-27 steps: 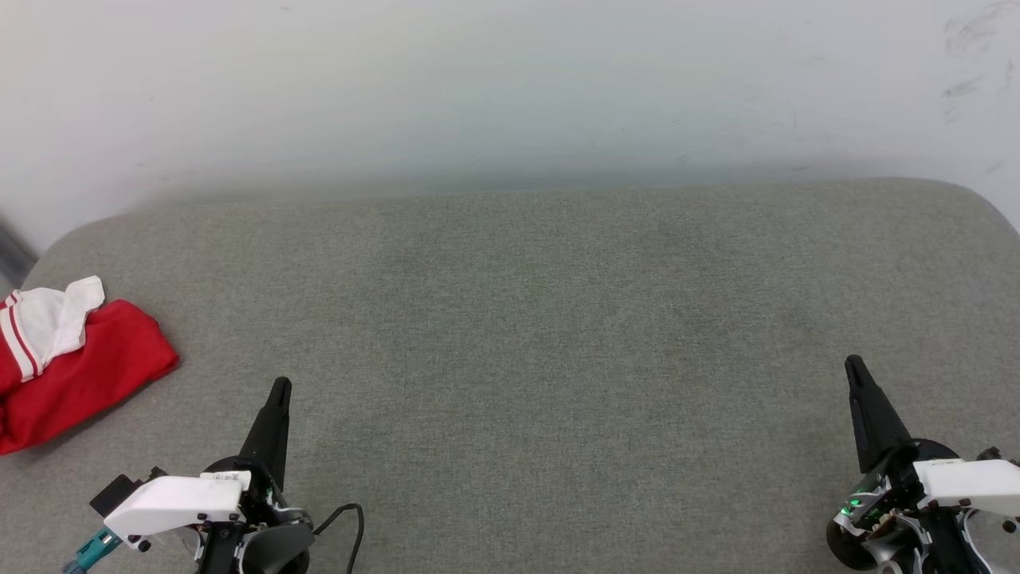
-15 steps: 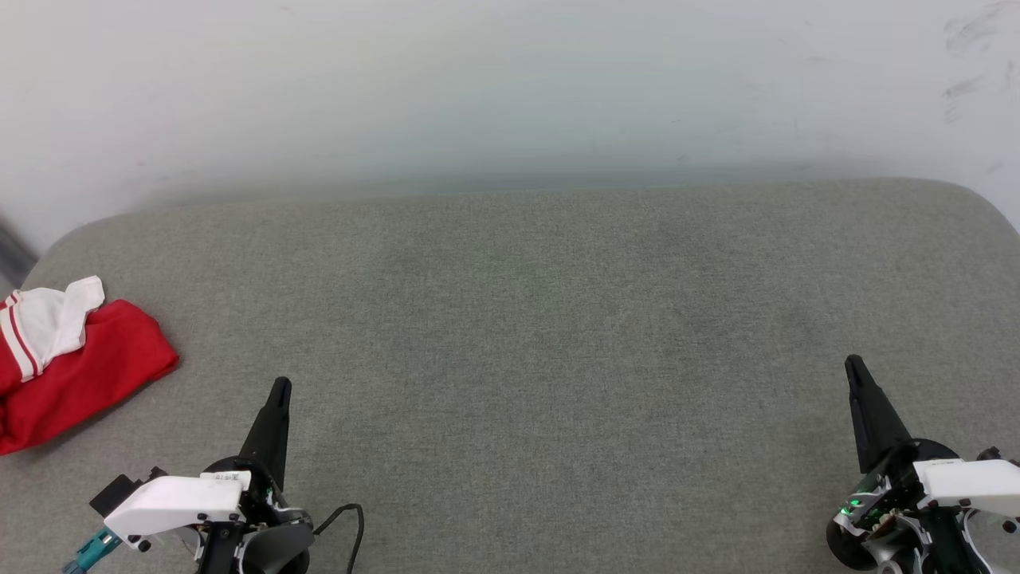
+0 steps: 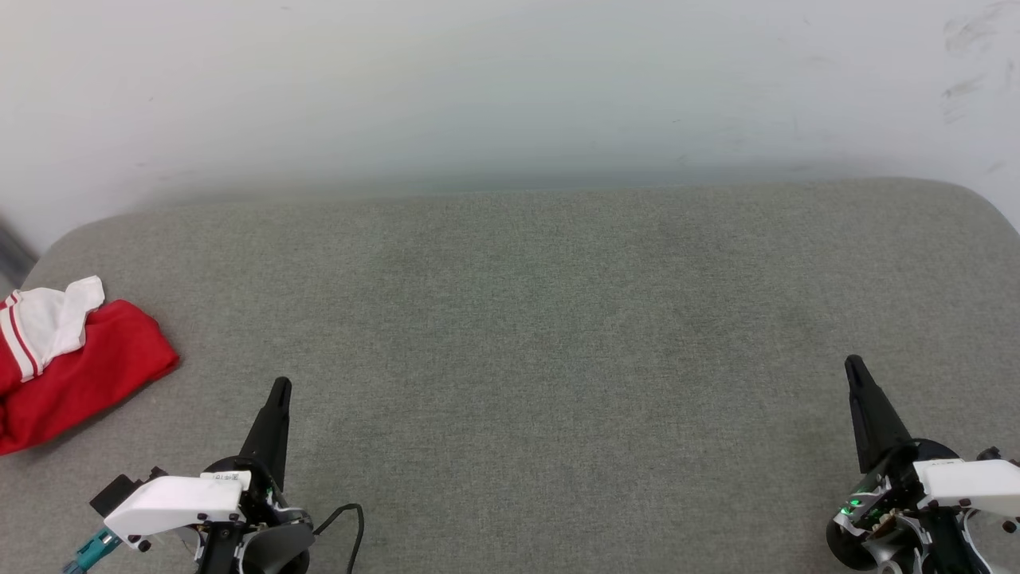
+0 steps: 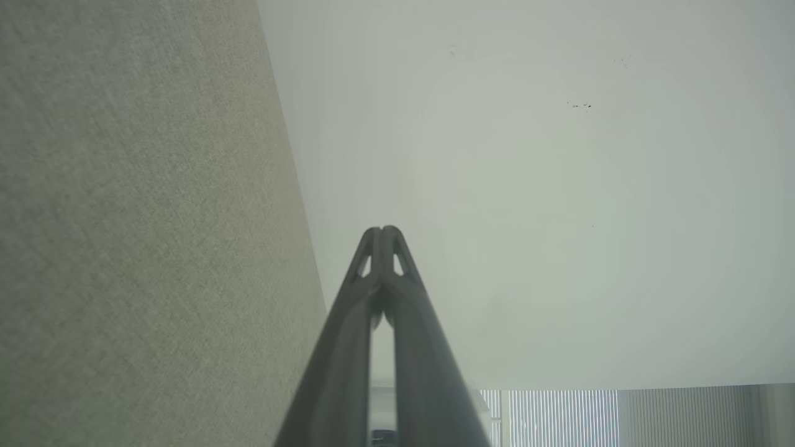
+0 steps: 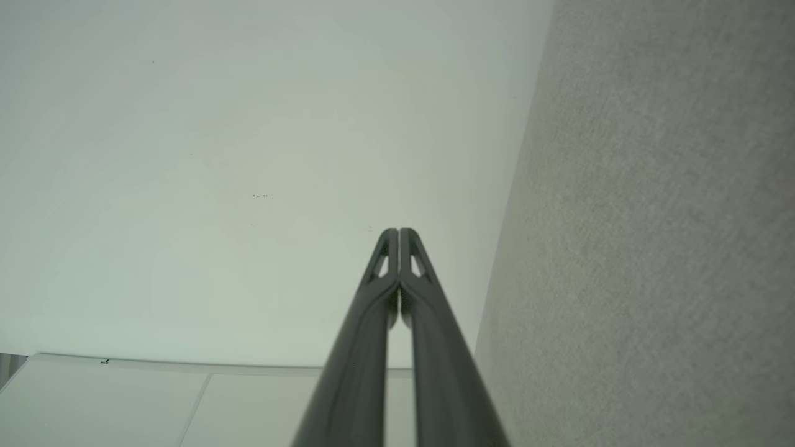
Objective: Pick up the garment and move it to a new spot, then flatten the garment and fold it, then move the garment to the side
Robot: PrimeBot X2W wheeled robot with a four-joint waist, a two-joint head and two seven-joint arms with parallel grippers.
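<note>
On grey cushion [image 3: 510,335], one garment [image 3: 80,375]

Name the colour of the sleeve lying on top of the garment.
White, with red stripes at its trim; the sleeve shows best in the head view.

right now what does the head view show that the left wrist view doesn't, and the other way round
Head view, of the two: the garment, lying at the left edge of the grey cushion, and the right gripper, jaws shut. Left wrist view, of the two: a pale slatted panel at its lower right. Both: the left gripper, jaws shut and holding nothing, the grey cushion and the pale wall.
</note>
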